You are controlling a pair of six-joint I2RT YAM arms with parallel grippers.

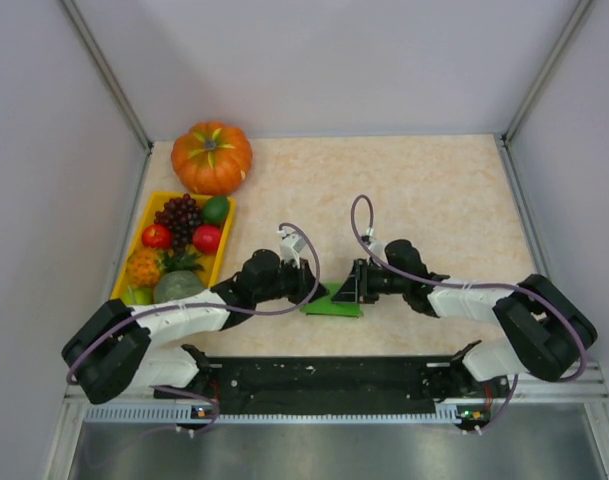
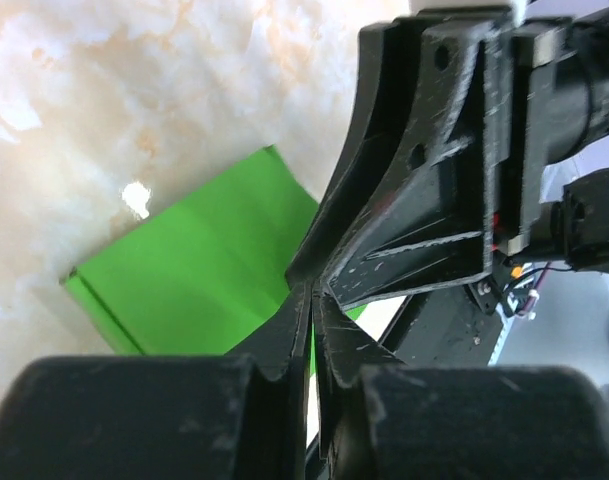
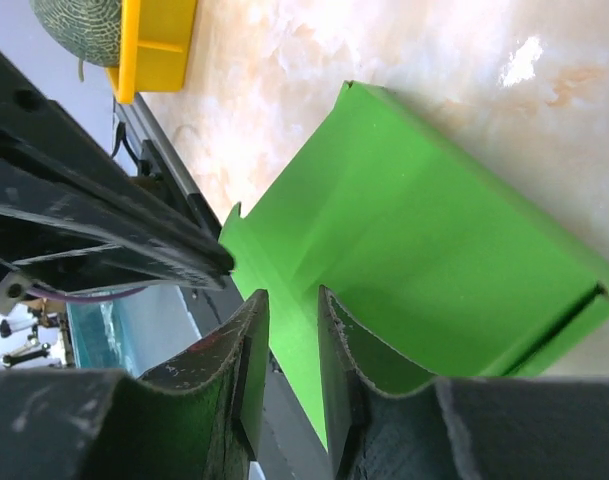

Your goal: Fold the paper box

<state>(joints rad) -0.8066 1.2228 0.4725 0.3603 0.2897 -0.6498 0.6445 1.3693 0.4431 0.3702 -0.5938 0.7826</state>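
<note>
The paper box (image 1: 334,306) lies on the table (image 1: 464,200) at about 6 o'clock from its middle, toward the near edge. Both my pincers meet over it. My left gripper (image 1: 316,291) reaches it from 9 o'clock and my right gripper (image 3: 292,296) from 3 o'clock, and the two tips sit just beside each other above the green card.

In my left wrist view my fingers (image 2: 284,340) are drawn together until only a thin slit shows between them. Green card is visible on both sides of their tips. I cannot tell whether the sheet is actually nipped in that slit or only lies behind it.

In my right wrist view my fingers (image 3: 246,340) stand a narrow gap apart, not closed. Green card shows in the gap, with a crease running away from it toward 12 o'clock. One panel spreads flat toward 3 o'clock and ends in a folded lip along its far side. The panel toward 9 o'clock has a small notch in its edge. The point of my left pincer touches that edge just below the notch.

Well apart from the box, a yellow tray (image 3: 159,45) sits at 9 o'clock on the table. It holds a melon (image 3: 79,20), dark grapes (image 1: 180,216), a lime (image 1: 216,209) and red fruit. A pumpkin (image 1: 212,157) stands beyond the tray, at roughly 10 o'clock in the far corner.
</note>
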